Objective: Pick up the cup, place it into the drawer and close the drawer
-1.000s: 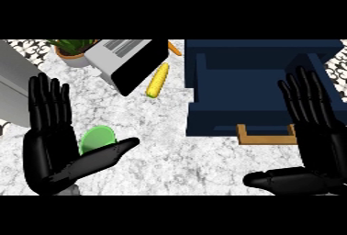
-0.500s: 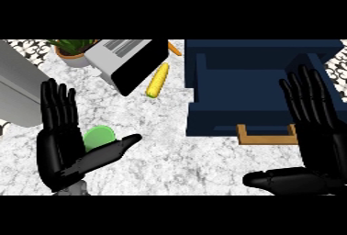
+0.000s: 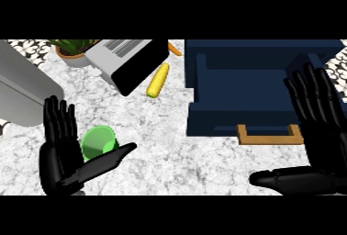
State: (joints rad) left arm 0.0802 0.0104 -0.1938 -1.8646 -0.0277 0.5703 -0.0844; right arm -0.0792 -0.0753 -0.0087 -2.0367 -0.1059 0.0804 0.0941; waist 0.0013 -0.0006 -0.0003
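The green cup (image 3: 99, 142) stands on the counter (image 3: 173, 153) at the lower left, well apart from the drawer (image 3: 267, 87). It sits in the crook of the left hand (image 3: 58, 165), just to the right of the straight, upright fingers (image 3: 59, 121) and just above the thumb, which reaches out to the right beneath it. From here the thumb and the edge of the fingers overlap the cup's outline, but I cannot tell whether they touch it. The hand is spread flat and nothing is curled round the cup. The cup's open mouth faces up and looks round and bright. Over at the right edge the right hand (image 3: 325, 142) is spread too, with its fingers straight and pointing away and its thumb stretched left, low in the view. Its fingers lie over the drawer's right side. The drawer is dark blue and pulled open, showing its inside, and its tan handle (image 3: 269, 136) on the near front lies just left of the right hand. An ear of corn (image 3: 158, 80) lies between a grey-and-black appliance (image 3: 129, 57) and the drawer's left wall. A potted plant (image 3: 71, 49) stands at the far left.
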